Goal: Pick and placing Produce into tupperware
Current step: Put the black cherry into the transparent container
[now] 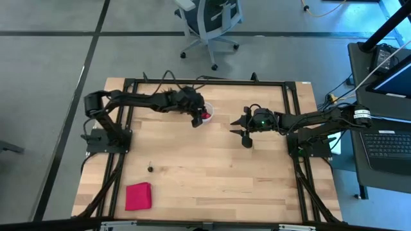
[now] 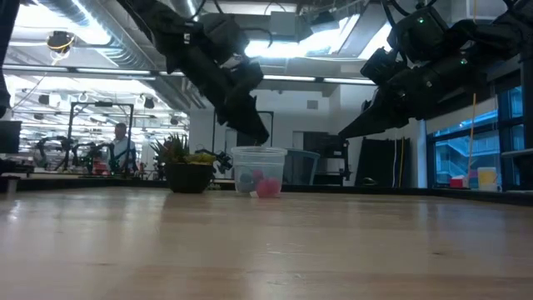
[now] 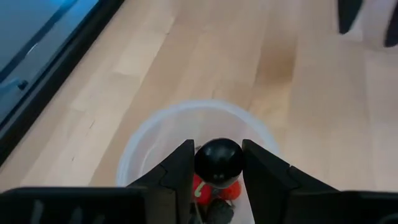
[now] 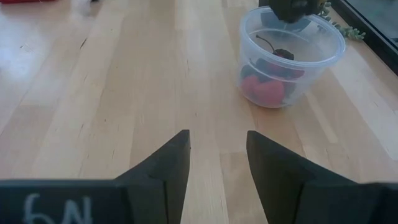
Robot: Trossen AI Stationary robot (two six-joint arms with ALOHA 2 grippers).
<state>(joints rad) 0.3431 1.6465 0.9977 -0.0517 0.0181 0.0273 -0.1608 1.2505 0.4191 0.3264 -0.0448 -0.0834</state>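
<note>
The tupperware (image 1: 208,115) is a small round clear cup standing on the table's far middle, also seen in the low view (image 2: 260,170) and the right wrist view (image 4: 291,57). Red and dark produce (image 4: 268,87) lies in its bottom. My left gripper (image 3: 217,149) hovers over the cup's mouth (image 1: 197,118), shut on one dark round fruit (image 3: 219,160). My right gripper (image 4: 217,138) is open and hangs above bare table to the cup's right (image 1: 246,133). A small dark thing (image 1: 149,168), perhaps a fruit, lies on the table near the left. My left gripper pinches the dark round fruit by its two sides (image 3: 200,163) between its fingertips. The fingers (image 2: 250,125) slant down toward the cup from the table's left. The fruit is lifted clear, just above the cup's rim (image 3: 186,112) and the red fruits (image 3: 231,190) inside.
A spiky green potted plant (image 2: 186,165) stands just left of the cup in the low view. A flat pink-red cloth (image 1: 138,196) lies near the table's near left corner. Bare wood spans the middle and near right. A black frame edges the table (image 1: 212,81).
</note>
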